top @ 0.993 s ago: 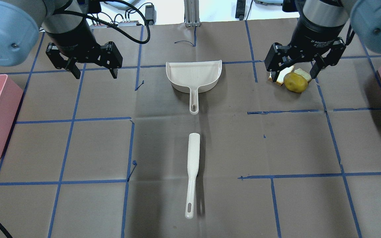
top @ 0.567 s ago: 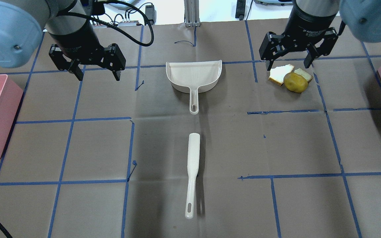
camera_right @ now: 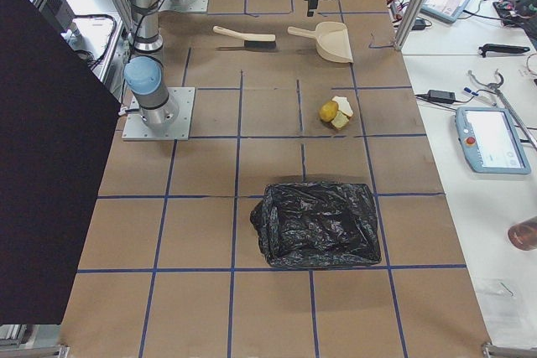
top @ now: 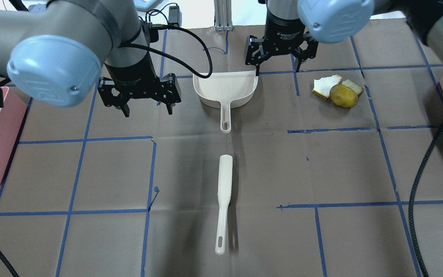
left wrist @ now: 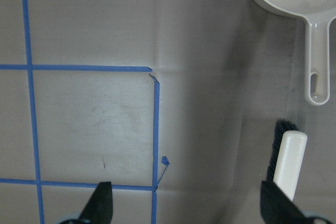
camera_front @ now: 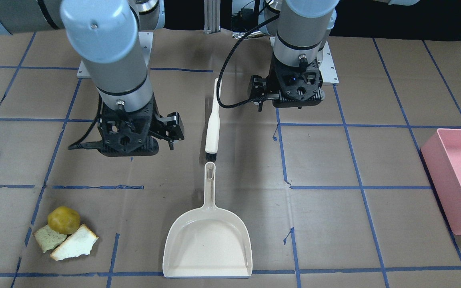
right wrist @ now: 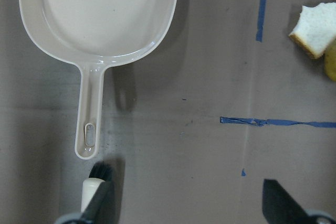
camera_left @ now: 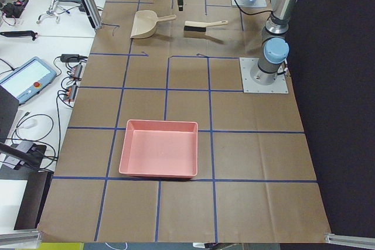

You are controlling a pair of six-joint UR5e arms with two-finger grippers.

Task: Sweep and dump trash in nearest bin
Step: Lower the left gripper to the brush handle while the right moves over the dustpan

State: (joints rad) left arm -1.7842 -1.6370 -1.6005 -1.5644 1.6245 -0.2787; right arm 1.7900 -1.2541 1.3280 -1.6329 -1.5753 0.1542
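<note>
The left gripper (top: 147, 111) and right gripper (top: 277, 70) hang open beside the dustpan (top: 224, 88), seemingly ready to grab it and the brush (top: 224, 181).

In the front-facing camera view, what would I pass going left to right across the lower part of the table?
trash heap of a potato-like lump and two bread slices → cream dustpan → pink bin
</note>
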